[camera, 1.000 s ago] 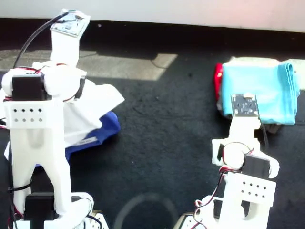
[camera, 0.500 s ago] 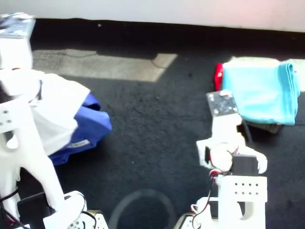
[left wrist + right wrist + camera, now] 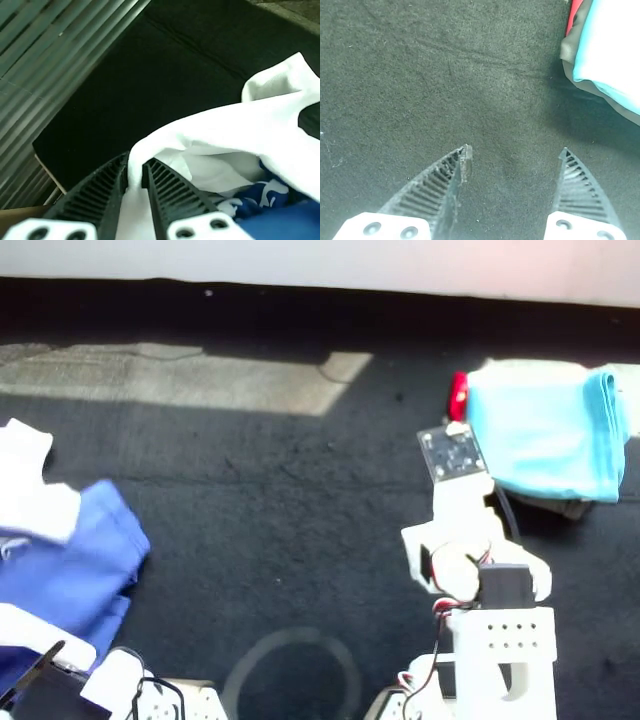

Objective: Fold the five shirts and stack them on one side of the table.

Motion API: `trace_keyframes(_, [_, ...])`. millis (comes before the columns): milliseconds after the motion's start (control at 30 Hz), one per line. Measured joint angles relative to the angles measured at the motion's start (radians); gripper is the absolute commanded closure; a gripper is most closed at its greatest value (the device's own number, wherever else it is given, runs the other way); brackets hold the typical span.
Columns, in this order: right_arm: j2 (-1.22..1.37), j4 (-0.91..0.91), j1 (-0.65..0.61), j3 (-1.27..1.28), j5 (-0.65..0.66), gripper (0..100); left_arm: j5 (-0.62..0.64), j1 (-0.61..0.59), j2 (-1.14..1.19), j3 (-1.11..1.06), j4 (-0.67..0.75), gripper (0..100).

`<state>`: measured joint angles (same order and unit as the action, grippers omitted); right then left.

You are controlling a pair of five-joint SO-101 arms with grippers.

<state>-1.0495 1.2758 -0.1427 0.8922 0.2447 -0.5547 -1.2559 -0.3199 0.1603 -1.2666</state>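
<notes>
The left gripper (image 3: 136, 162) was closed almost fully, its ribbed jaws pinching a fold of the white shirt (image 3: 240, 130); the cloth ran out from between the jaws and billowed ahead of the gripper, held up off the dark bench (image 3: 420, 75); the blue shirt (image 3: 280, 220), with some white print on it, lay bunched just beyond the gripper, touching the white cloth and partly under it. The right gripper (image 3: 515, 150) stood wide open with nothing between its jaws, pointing down at bare bench; the stack lay ahead of it and off to its right, near but apart from the jaws; the folded cyan shirt (image 3: 615, 45) lay on top, a grey layer (image 3: 568, 50) showed at the edge beneath it, and the red shirt (image 3: 575, 12) peeped out on the side of the stack nearer the gripper.
</notes>
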Motion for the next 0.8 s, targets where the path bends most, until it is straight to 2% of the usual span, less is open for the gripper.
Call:
trace_keyframes(267, [0.0,0.0,0.0,0.0,0.0,73.3,-0.074,0.015,0.003,-0.261,0.127,99])
trace_keyframes(467, [0.0,0.0,0.0,0.0,0.0,73.3,0.009,0.126,0.005,-0.262,0.135,99])
trace_keyframes(633, [0.0,0.0,0.0,0.0,0.0,73.3,0.135,0.327,0.005,-0.055,-0.028,99])
trace_keyframes(800, [0.0,0.0,0.0,0.0,0.0,73.3,0.222,0.635,0.003,0.164,-0.238,99])
